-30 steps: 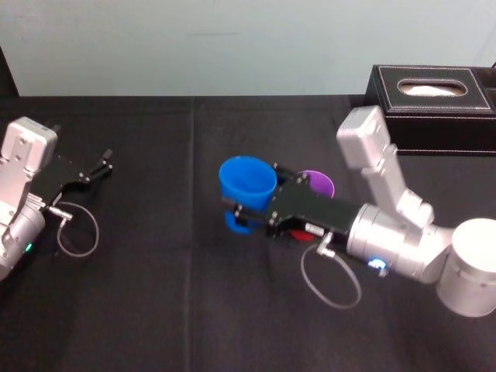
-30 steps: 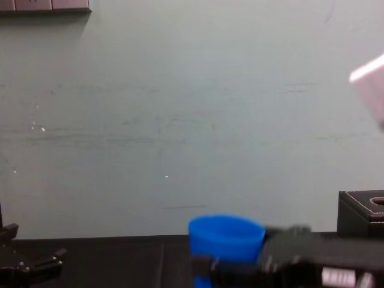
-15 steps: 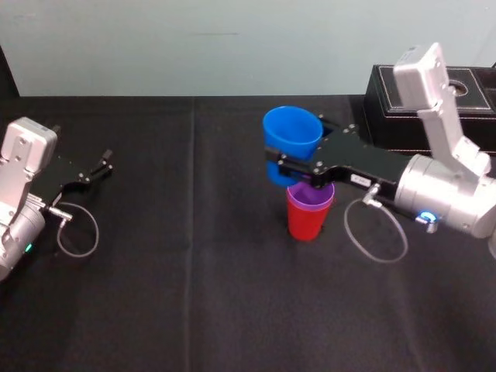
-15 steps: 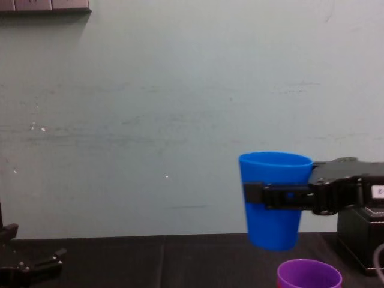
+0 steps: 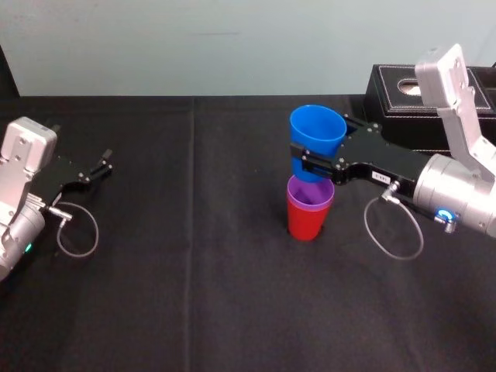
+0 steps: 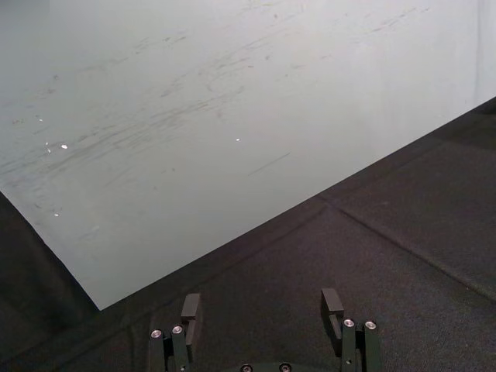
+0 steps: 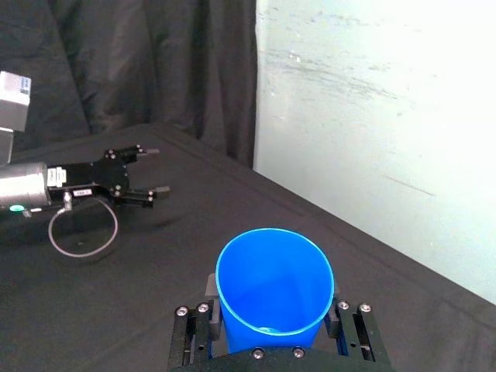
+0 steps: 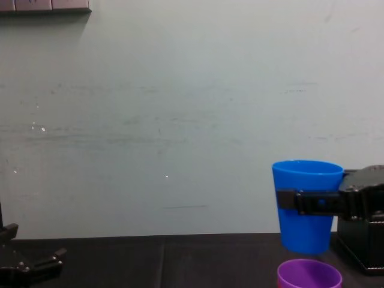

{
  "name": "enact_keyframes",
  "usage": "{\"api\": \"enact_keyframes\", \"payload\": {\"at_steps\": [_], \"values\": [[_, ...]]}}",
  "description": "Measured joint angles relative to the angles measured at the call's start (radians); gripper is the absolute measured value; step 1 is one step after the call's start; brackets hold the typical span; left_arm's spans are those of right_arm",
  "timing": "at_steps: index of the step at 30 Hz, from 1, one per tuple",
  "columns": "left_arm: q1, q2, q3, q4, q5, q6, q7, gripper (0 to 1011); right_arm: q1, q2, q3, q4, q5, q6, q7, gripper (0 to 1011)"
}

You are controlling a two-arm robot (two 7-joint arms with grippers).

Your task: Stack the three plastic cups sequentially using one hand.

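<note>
- One black-clothed table [image 5: 194,294] under everything, bare along the near side.
- Black box [image 5: 391,116] at the far right, behind the right arm, no part of the job.
- Right gripper [image 5: 310,164] reaching in from the right, raised off the table, jaws clamped on the blue cup across its lower half.
- Left gripper [image 5: 97,167] resting low at the left side, well apart from the cups, jaws apart and holding nothing.
- Blue cup [image 5: 316,136] upright, mouth up, hanging directly over the other two. Seen from the chest, base just above the purple rim with a thin gap, so not yet inside.
- Red cup [image 5: 308,221] standing on the table right of centre, bottom of the stack.
- Purple cup [image 5: 310,194] seated inside the red one, showing only its rim band above the red.
- Judged about two-thirds done: two of three nested, the last one lined up overhead.
- Left to do, by the look of it: lower the blue cup straight down into the purple one, then open the jaws and pull clear without tipping the stack.
</note>
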Motion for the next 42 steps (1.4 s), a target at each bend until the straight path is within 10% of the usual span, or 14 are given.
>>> {"api": "enact_keyframes", "payload": {"at_steps": [42], "values": [[0.000,0.000,0.000,0.000,0.000,0.000,0.000,1005,-0.007,-0.009,-0.044,0.112,-0.025,-0.089,0.005,734]]}}
